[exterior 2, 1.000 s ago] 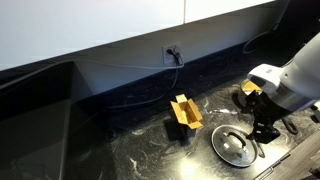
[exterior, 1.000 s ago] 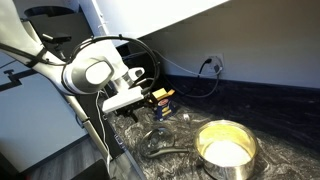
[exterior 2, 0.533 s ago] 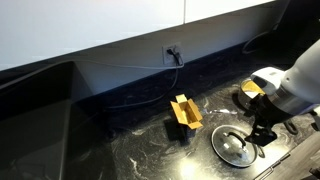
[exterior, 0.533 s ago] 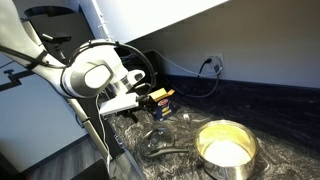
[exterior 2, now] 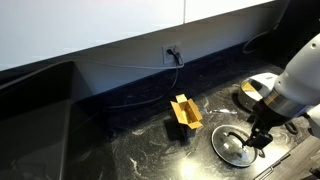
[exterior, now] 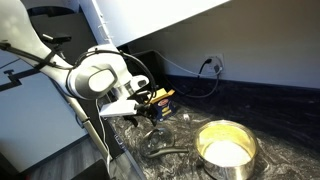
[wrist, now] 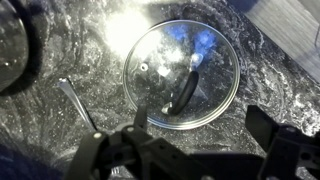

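A round glass lid (wrist: 180, 62) with a black handle (wrist: 185, 90) lies flat on the dark marbled counter; it shows in both exterior views (exterior: 163, 146) (exterior 2: 235, 147). My gripper (wrist: 200, 122) is open and empty, hanging well above the counter near the lid. It also shows in both exterior views (exterior: 150, 116) (exterior 2: 262, 136). A metal pot (exterior: 225, 150) stands beside the lid, and the arm partly hides it in an exterior view (exterior 2: 247, 93).
A yellow and blue box (exterior 2: 183, 113) lies open on the counter (exterior 2: 120, 150) near the back wall, also seen in an exterior view (exterior: 160, 98). A cable runs from a wall socket (exterior 2: 172, 52). A thin metal piece (wrist: 78, 103) lies left of the lid.
The gripper has come down and moved closer to the glass lid. The lid, pot and box have not moved.
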